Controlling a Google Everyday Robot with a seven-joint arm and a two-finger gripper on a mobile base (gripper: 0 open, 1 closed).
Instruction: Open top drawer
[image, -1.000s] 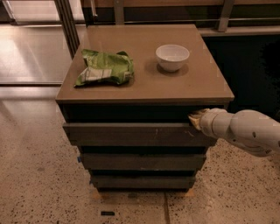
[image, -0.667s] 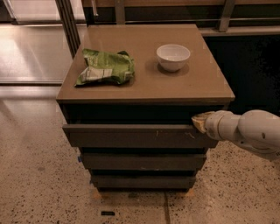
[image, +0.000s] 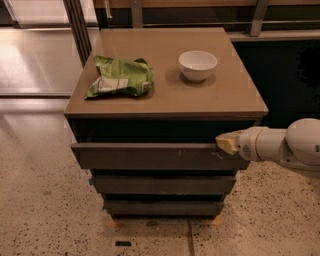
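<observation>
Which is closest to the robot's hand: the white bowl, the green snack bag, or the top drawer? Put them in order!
In the camera view, the gripper is at the cabinet's right side.
1. The top drawer: right at the gripper, at its upper right edge.
2. The white bowl: on the cabinet top, back right.
3. The green bag: on the cabinet top, left side.

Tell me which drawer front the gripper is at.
The top drawer, widest and scratched right of centre; the gripper sits at its upper right corner, above the two narrower fronts.
</observation>
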